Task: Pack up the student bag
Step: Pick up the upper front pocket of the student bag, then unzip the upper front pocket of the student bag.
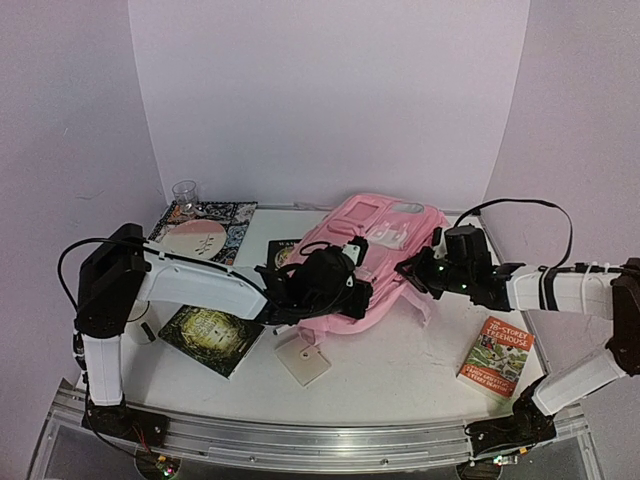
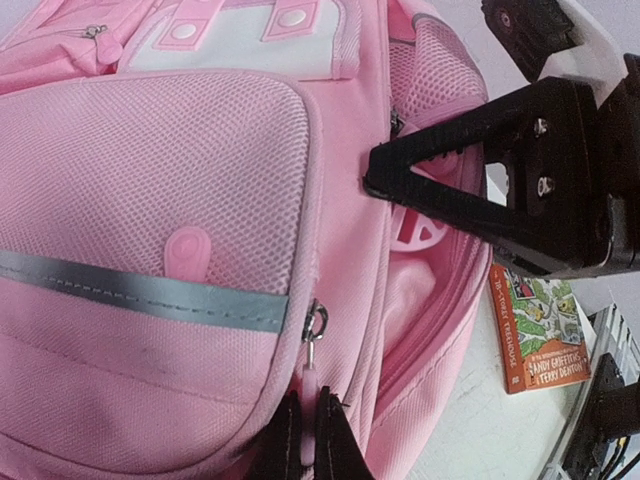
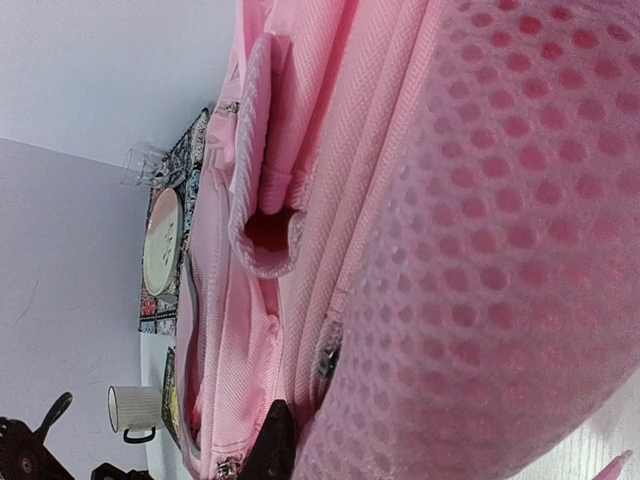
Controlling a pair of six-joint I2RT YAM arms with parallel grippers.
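Pinching a slim pink zipper pull between tightly closed fingers, the left claw sits at the near-left side of the large pale-pink fabric backpack. The right claw, also narrow, clamps the backpack's fabric on its right side, beside the gaping zip. The backpack lies flat at mid-tabletop, with an orange paperback book to the near right.

Back wall: plain white panel.
Side walls: pale lilac panels.
Table: white tabletop, silver metal rail along near edge.
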